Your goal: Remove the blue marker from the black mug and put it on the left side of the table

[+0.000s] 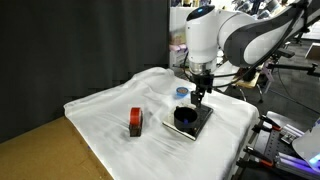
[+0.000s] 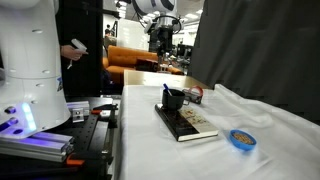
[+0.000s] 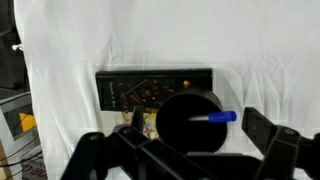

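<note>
1. A black curtain hangs behind the table, which is draped in wrinkled white cloth with a wooden corner showing.
2. The black mug stands on a black and cream book. A roll of red tape in a dark dispenser sits well apart from it.
3. In the wrist view, the blue marker sits in the mug with its end leaning over the rim.
4. The gripper hovers well above the mug, jaws spread wide and holding nothing.
5. The step in hand is probably the grasp. Straddle the marker's exposed end, close above the rim, then lift straight up so the mug stays put.
</note>
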`<state>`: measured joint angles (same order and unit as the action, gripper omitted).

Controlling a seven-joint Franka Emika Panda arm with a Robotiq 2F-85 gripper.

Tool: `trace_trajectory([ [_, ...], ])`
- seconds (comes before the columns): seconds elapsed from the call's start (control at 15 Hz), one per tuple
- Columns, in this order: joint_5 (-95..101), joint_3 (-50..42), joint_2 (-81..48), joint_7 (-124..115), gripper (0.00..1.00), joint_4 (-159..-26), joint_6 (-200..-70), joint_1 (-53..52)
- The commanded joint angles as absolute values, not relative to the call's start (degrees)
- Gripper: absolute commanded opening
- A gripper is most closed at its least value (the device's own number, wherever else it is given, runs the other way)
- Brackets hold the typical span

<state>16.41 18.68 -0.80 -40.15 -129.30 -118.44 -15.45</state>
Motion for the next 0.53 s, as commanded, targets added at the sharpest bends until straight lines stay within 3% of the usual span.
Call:
trace_trajectory([
  [0.0,18.7,18.1,-4.6,-43.8,1.0,-123.8,-113.3,-16.7],
  [0.47,17.9,17.4,-7.5,-45.6,1.0,-119.8,-109.7,-18.5],
])
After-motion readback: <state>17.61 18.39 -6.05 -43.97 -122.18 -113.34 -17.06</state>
